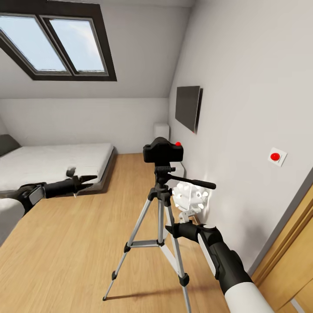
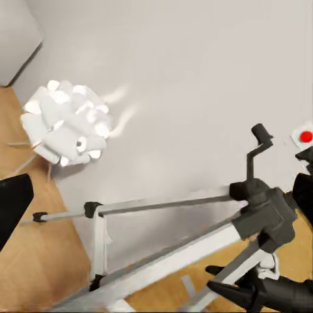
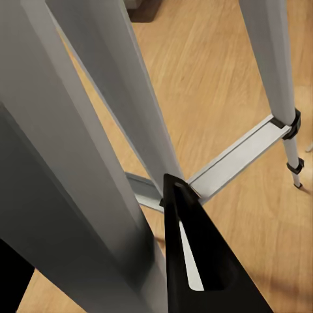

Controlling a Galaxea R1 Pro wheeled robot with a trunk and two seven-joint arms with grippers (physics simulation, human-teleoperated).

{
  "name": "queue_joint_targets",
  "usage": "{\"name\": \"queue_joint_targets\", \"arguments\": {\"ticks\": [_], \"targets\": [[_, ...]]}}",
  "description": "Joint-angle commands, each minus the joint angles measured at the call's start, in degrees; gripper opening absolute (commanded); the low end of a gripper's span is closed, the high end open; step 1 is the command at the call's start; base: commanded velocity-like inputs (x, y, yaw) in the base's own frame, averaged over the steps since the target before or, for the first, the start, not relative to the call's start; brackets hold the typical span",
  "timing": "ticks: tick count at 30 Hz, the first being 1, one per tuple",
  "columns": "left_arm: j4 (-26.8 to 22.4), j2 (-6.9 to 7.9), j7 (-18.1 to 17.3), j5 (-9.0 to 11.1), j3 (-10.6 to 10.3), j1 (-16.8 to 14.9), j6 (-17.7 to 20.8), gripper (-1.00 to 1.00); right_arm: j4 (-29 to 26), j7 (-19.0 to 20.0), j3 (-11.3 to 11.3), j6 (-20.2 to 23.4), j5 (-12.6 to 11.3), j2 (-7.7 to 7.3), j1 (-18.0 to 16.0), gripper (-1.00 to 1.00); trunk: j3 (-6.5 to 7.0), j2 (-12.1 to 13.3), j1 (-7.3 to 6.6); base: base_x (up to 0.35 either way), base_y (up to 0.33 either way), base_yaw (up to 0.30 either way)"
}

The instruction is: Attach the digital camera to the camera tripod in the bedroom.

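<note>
Three legs planted on the wood floor [image 1: 78, 252]: camera tripod [image 1: 161, 226], digital camera [image 1: 163, 151] atop its head. Right end effector [image 1: 170, 229] at a leg, grip unreadable. Left end effector [image 1: 89, 180] spread, well apart near the bed [image 1: 48, 163]. Paper lamp [image 2: 65, 124] clearer from left wrist.

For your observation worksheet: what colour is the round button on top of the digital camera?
Bright red, on the black digital camera atop the camera tripod; clearest in the head view.

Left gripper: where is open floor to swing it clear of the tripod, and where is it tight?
Open wood floor lies between the bed and the camera tripod, below the left gripper. It is crowded on the tripod's wall side: the right gripper, pan handle and white lamp bunch there.
</note>
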Motion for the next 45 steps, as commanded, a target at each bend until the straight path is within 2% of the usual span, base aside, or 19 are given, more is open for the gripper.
{"name": "queue_joint_targets", "arguments": {"ticks": [1,2,5,6,7,9,10,12,15,20,22,25,26,31,32,35,39,41,45], "targets": [[0.1,0.07,-0.2,0.8,0.3,1.8,0.5,1.00,0.8,0.4,-0.1,0.1,0.2,0.05,0.0,-1.00,-0.12,-0.1,0.06,0.077,0.063,0.000],[0.1,0.10,-0.2,1.2,0.3,3.7,0.3,1.00,0.8,0.4,-0.1,0.1,0.2,0.05,0.0,-1.00,-0.12,-0.1,0.06,0.050,0.040,0.000],[0.2,0.05,-0.3,2.5,0.3,13.1,-0.2,1.00,0.8,0.4,-0.1,0.1,0.2,0.05,0.0,-1.00,-0.12,-0.1,0.06,0.031,0.025,0.000],[0.2,-0.02,-0.3,2.6,0.3,15.0,-0.3,1.00,0.8,0.4,-0.1,0.1,0.2,0.05,0.0,-1.00,-0.12,-0.1,0.06,0.016,0.013,0.000],[0.2,-0.30,-0.3,2.8,0.3,18.6,-0.5,1.00,0.8,0.5,-0.1,0.2,0.1,0.05,0.0,-1.00,-0.12,-0.1,0.06,0.010,0.008,0.000],[0.2,-0.93,-0.3,2.8,0.3,21.9,-1.0,1.00,0.8,0.5,-0.1,0.2,0.1,0.05,0.0,-1.00,-0.12,-0.1,0.06,0.007,0.006,0.000],[0.2,-2.43,0.0,2.8,0.3,26.2,-3.2,1.00,0.8,0.5,-0.1,0.2,0.1,0.05,0.0,-1.00,-0.12,-0.1,0.06,0.003,0.003,0.000],[0.2,-3.59,0.2,2.9,0.3,28.8,-5.6,1.00,0.8,0.5,-0.1,0.2,0.1,0.05,0.0,-1.00,-0.12,-0.1,0.06,0.002,0.002,0.000],[0.2,-5.87,0.6,3.0,0.3,34.9,-13.7,1.00,0.8,0.5,-0.2,0.3,0.1,0.05,0.0,-1.00,-0.12,-0.1,0.06,0.001,0.001,0.000],[0.2,-7.00,2.1,3.7,0.3,39.9,-20.7,1.00,0.8,0.5,-0.2,0.3,0.0,0.05,0.0,-1.00,-0.12,-0.1,0.06,0.000,0.000,0.000],[0.2,-7.66,5.6,4.4,0.3,42.2,-22.9,1.00,0.8,0.5,-0.1,0.3,0.0,0.05,0.0,-1.00,-0.12,-0.1,0.06,0.000,0.000,0.000],[0.3,-8.35,12.9,5.1,0.3,43.8,-23.9,1.00,0.8,0.5,-0.1,0.3,0.0,0.01,0.0,-1.00,-0.12,-0.1,0.06,0.000,0.000,0.000],[0.3,-8.97,19.9,5.5,0.3,44.4,-24.3,1.00,0.8,0.5,-0.1,0.2,0.0,-0.01,0.0,-1.00,-0.12,-0.1,0.06,0.000,0.000,0.000],[0.3,-11.26,41.7,6.0,0.3,45.5,-24.5,1.00,0.8,0.5,-0.1,0.2,0.0,-0.03,0.0,-1.00,-0.12,-0.1,0.06,0.000,0.000,0.000],[0.3,-12.49,50.6,6.2,0.3,45.9,-24.5,1.00,0.8,0.5,-0.1,0.2,0.0,-0.03,0.0,-1.00,-0.12,-0.1,0.06,0.000,0.000,0.000],[0.3,-14.34,62.4,6.4,0.3,46.5,-24.9,1.00,0.9,0.5,-0.1,0.2,0.0,-0.03,0.0,-1.00,-0.12,-0.1,0.06,0.000,0.000,0.000],[0.3,-16.96,74.2,6.4,0.3,47.4,-25.3,1.00,1.0,0.5,-0.1,0.2,0.0,-0.03,0.0,-1.00,-0.12,-0.1,0.06,0.000,0.000,0.000],[0.3,-17.71,77.5,6.5,0.3,47.8,-25.4,1.00,1.2,0.5,-0.1,0.2,0.0,-0.03,0.0,-1.00,-0.12,-0.1,0.06,0.000,0.000,0.000],[0.3,-18.35,80.1,6.5,0.3,49.2,-25.2,1.00,1.4,0.5,-0.1,0.2,0.0,-0.03,0.0,-1.00,-0.12,-0.1,0.06,0.000,0.000,0.000]]}}
